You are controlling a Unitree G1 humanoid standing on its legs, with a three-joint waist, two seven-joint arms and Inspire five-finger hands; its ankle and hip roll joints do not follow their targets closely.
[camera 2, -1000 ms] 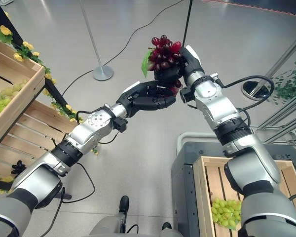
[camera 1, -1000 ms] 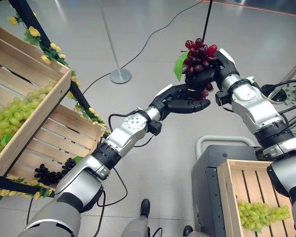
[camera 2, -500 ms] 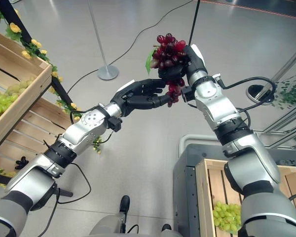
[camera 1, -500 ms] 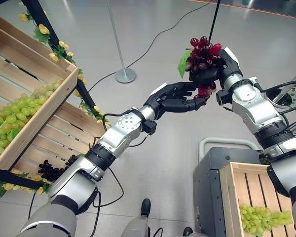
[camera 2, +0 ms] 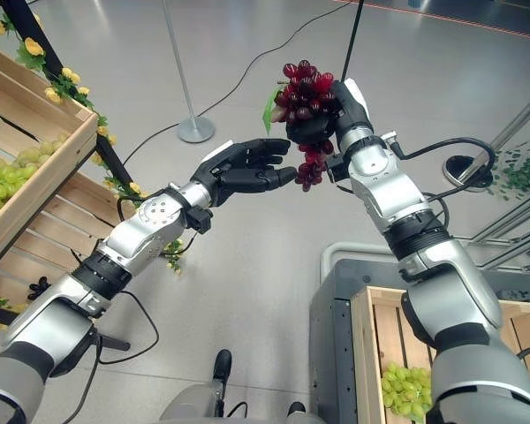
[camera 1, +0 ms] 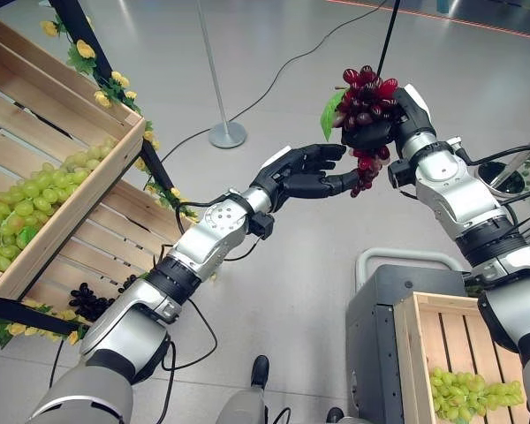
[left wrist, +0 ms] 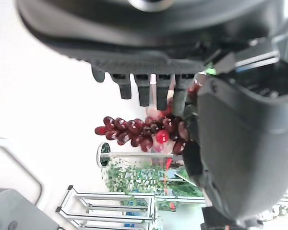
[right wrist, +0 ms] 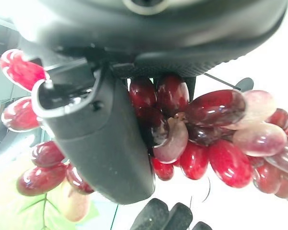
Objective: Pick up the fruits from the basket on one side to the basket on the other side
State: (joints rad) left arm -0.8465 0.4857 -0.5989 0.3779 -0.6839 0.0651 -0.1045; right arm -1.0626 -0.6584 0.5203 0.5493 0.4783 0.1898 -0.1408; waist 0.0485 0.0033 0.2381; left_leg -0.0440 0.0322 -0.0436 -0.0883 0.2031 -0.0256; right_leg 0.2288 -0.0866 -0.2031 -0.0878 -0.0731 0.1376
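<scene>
Here, in the left eye view, the right hand point(camera 1: 380, 132) is raised high over the floor with its fingers curled round a bunch of red grapes point(camera 1: 364, 93), a green leaf point(camera 1: 329, 113) sticking out at one side. The left hand point(camera 1: 305, 172) reaches toward it with fingers straight and slightly spread, their tips just beside the tail of the bunch; whether they touch it I cannot tell. A tilted crate point(camera 1: 79, 190) at the robot's left holds green grapes point(camera 1: 26, 208), and a lower crate has dark grapes point(camera 1: 88, 305). The crate at lower right point(camera 1: 406, 353) holds another green bunch point(camera 1: 473, 389).

In the right eye view, a small gap shows between the left fingertips and the hanging grapes, so the bunch looks to be held by the right hand alone.

In the left wrist view, straight fingers point(left wrist: 144, 88) point at the red bunch, with the other hand's dark bulk beside it.

In the right wrist view, the thumb and fingers are clamped on the grapes.

The step in hand looks like the hand-over in mid air, nearly finished. Next the right arm probably needs to swing down and lower the bunch into the crate at lower right, then let go gently.
</scene>
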